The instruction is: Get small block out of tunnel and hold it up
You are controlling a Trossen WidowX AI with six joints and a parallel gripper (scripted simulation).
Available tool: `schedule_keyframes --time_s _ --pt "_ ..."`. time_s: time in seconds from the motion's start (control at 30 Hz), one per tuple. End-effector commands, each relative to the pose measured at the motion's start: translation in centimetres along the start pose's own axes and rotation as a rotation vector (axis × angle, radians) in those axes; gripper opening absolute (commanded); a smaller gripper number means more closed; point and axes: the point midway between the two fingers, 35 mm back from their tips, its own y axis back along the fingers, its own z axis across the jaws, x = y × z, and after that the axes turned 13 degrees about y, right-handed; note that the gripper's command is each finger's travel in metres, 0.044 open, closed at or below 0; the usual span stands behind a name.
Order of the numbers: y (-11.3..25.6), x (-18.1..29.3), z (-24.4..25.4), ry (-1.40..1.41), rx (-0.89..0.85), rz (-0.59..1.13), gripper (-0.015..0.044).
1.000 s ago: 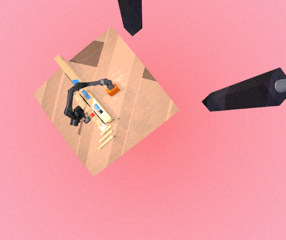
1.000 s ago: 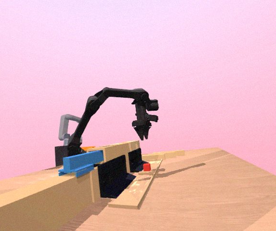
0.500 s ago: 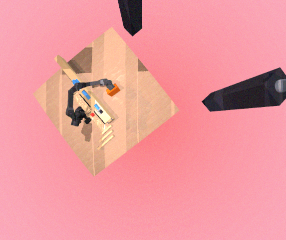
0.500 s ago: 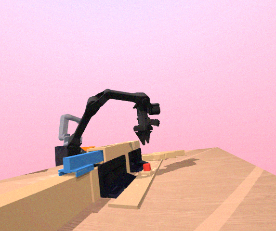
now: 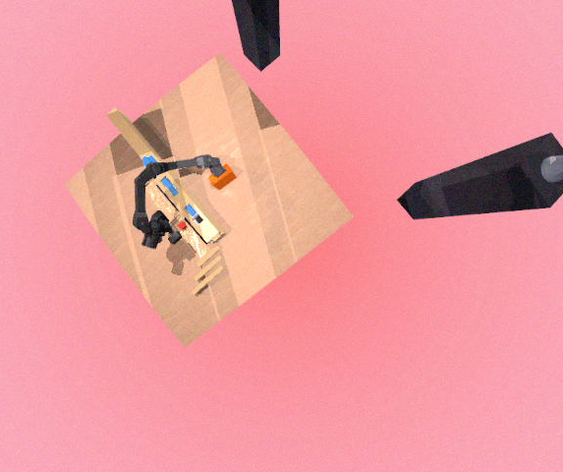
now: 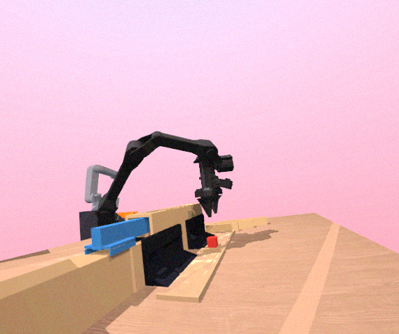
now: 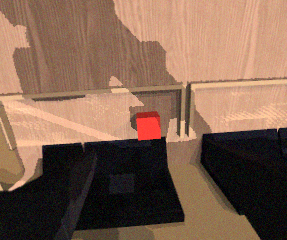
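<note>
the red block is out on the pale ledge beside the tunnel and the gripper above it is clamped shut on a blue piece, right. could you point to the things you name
The gripper (image 5: 174, 236) (image 6: 212, 214) is not shut on a blue piece: it is open with nothing between its fingers, as the exterior view shows. The red block (image 5: 182, 224) (image 6: 212, 241) (image 7: 148, 127) is indeed out on the pale ledge (image 6: 192, 280) beside the tunnel (image 6: 166, 216).
</note>
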Motion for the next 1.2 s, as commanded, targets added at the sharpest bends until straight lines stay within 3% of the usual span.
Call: schedule_keyframes --time_s 0.0,1.17 --pt "-1.0 0.1 0.0 0.009 0.004 0.003 0.044" --pt "-6.8 0.5 -0.2 0.007 0.009 0.004 0.044"
